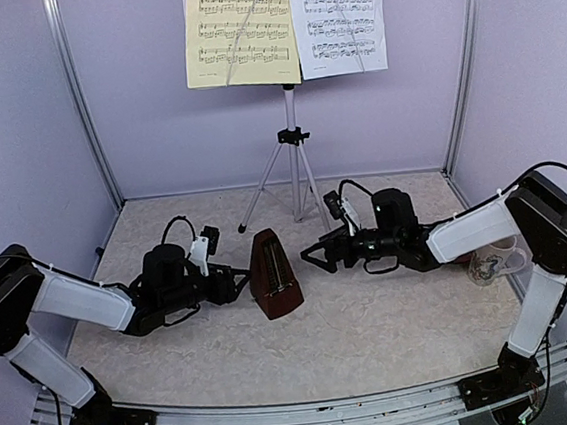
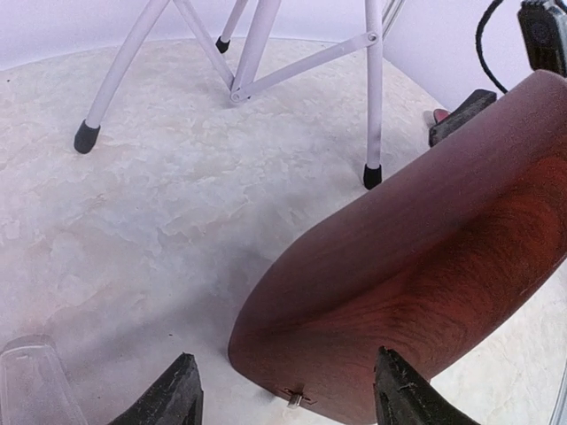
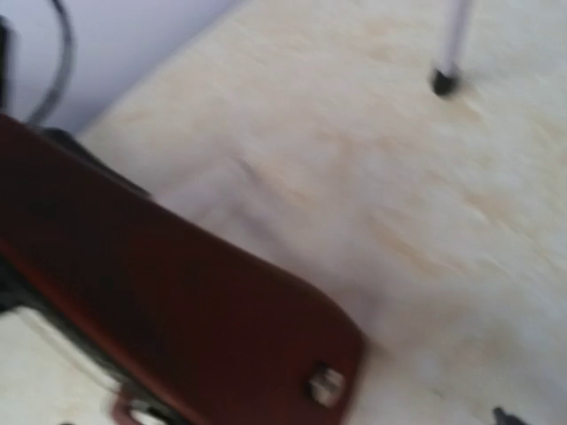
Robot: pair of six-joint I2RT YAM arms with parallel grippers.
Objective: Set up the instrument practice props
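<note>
Flanking metronome (image 1: 275, 276), left tool (image 1: 240, 279), right tool (image 1: 311, 258), open

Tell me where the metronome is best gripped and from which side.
Low on the metronome, across its opposite slanted faces, coming in level from the left, where the left gripper is. It stands upright and tapers upward, so a high pinch would likely slide off.

Pale lilac walls (image 1: 153, 105) enclose a beige, marbled tabletop (image 1: 394, 312).

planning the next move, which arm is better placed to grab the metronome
Left, probably: the left end effector sits open beside the metronome, fingers flanking its base; the right end effector stands clear, off-centre.
</note>
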